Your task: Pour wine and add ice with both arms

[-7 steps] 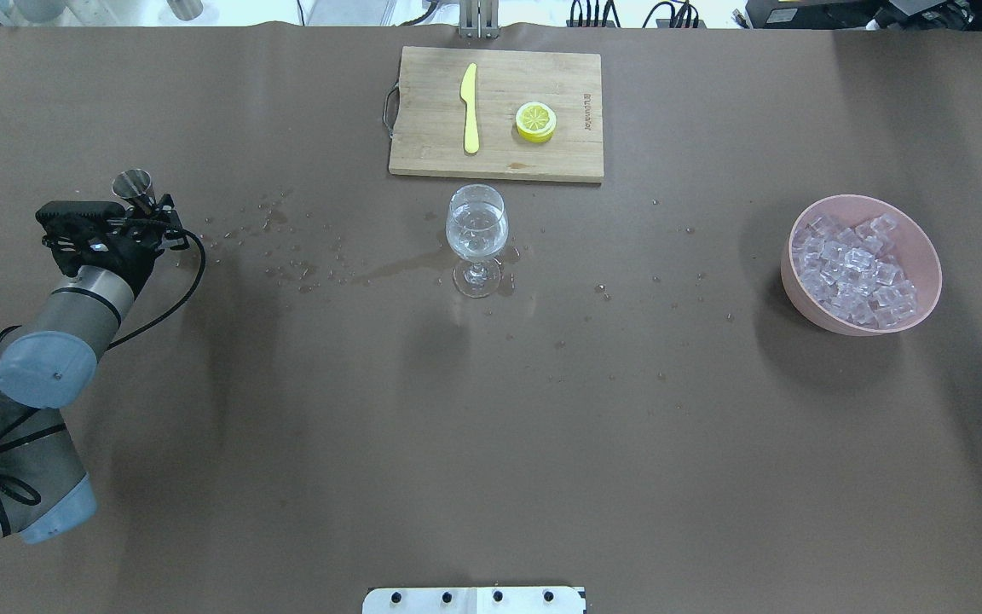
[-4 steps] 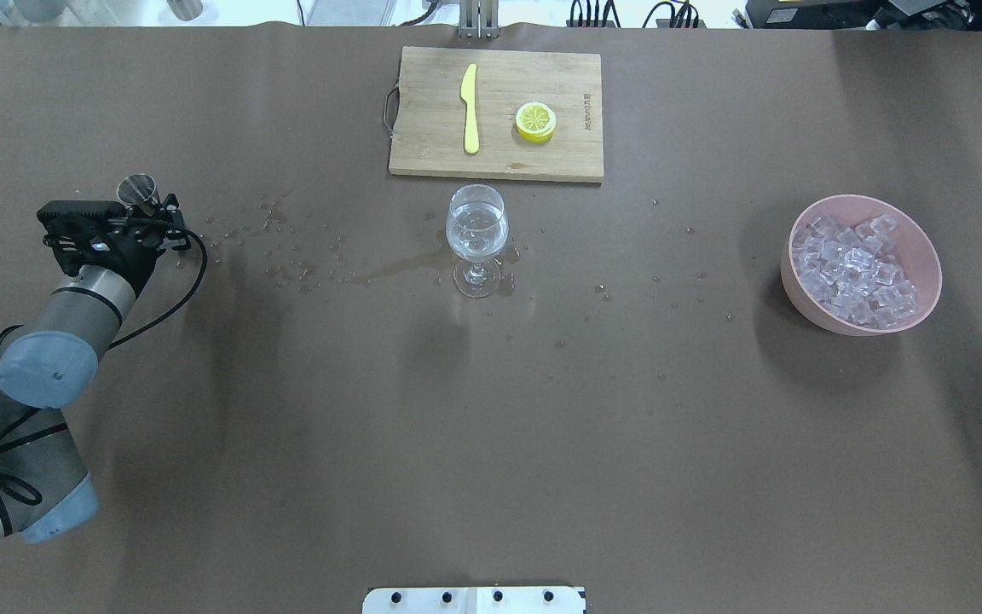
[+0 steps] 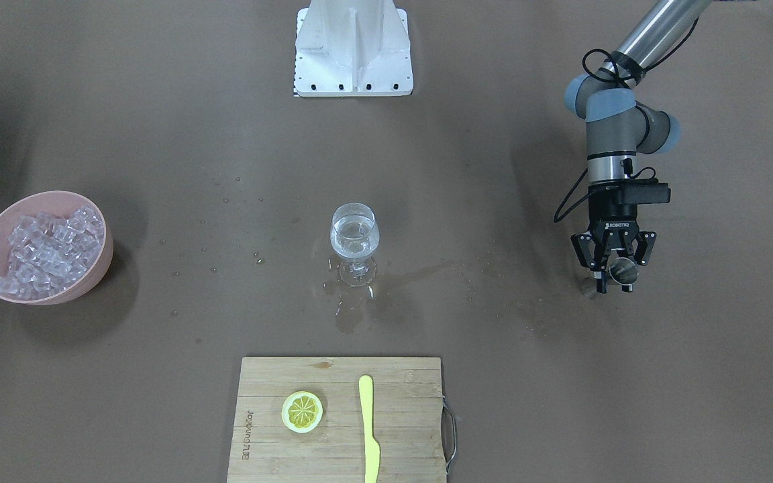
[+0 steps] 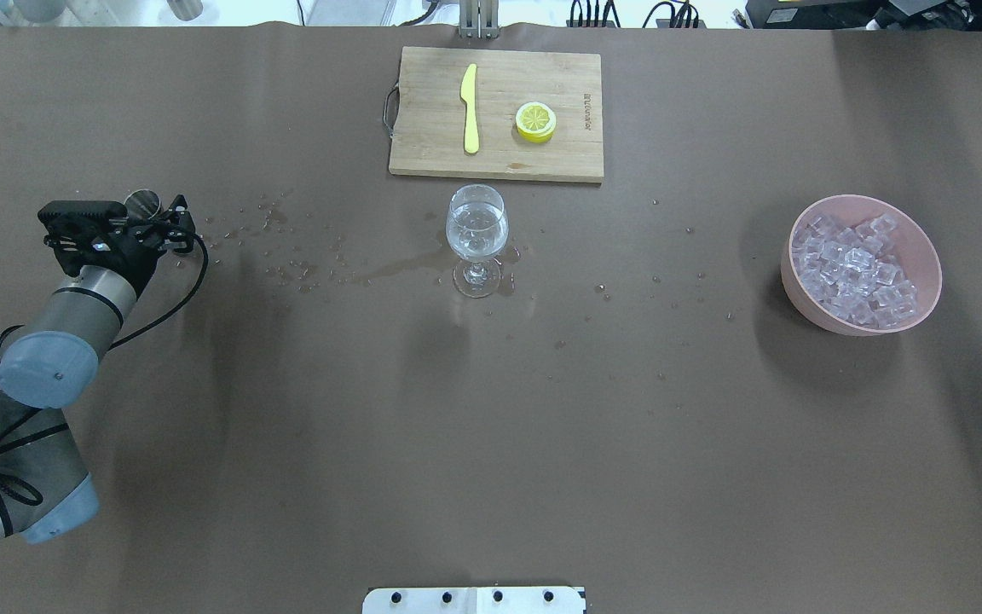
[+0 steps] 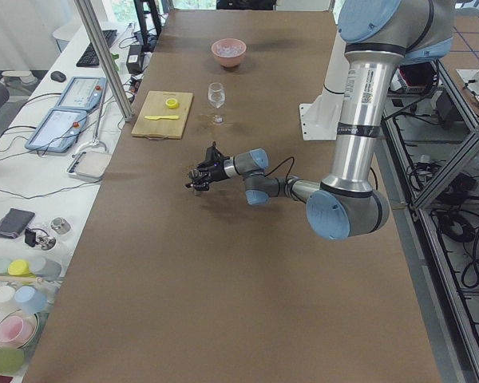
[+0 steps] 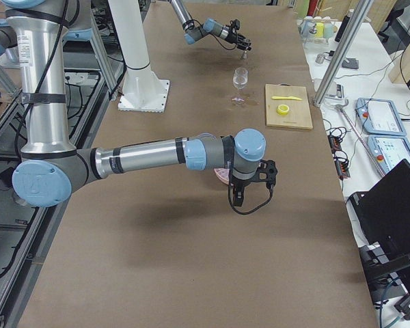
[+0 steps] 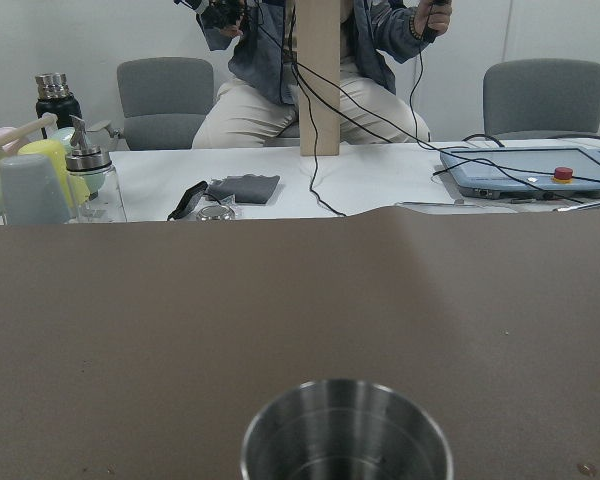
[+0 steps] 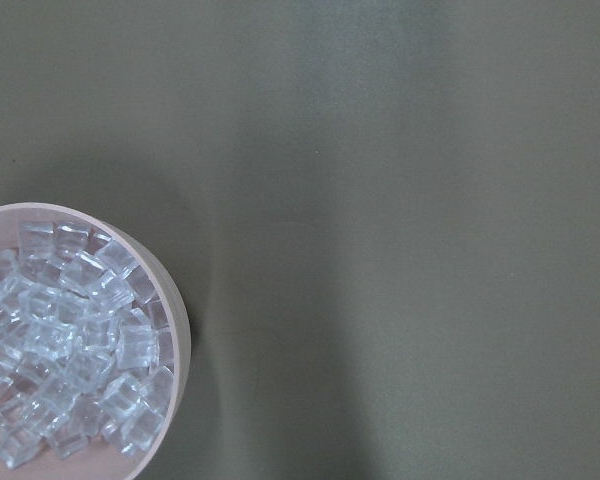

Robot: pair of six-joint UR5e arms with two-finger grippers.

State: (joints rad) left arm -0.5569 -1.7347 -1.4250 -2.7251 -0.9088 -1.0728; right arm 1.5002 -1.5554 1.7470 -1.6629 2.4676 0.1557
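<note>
Nearest, at the left of the bench (image 4: 491,443), the left claw (image 3: 614,275) is opening around a small steel measuring cup (image 7: 347,440), mouth-up low over the brown cover. Droplets and a wet streak (image 4: 397,269) spread toward the middle, where the wine glass (image 4: 476,228) stands upright with the wine (image 4: 476,237) in its bowl. To the right, the ice (image 4: 853,269) heaps in a pink bowl (image 4: 926,256). The right claw (image 6: 236,197) hangs above it, wide open. Farthest back, a wooden cutting board (image 4: 431,145) carries a yellow knife (image 4: 470,109) and a lemon slice (image 4: 535,121).
</note>
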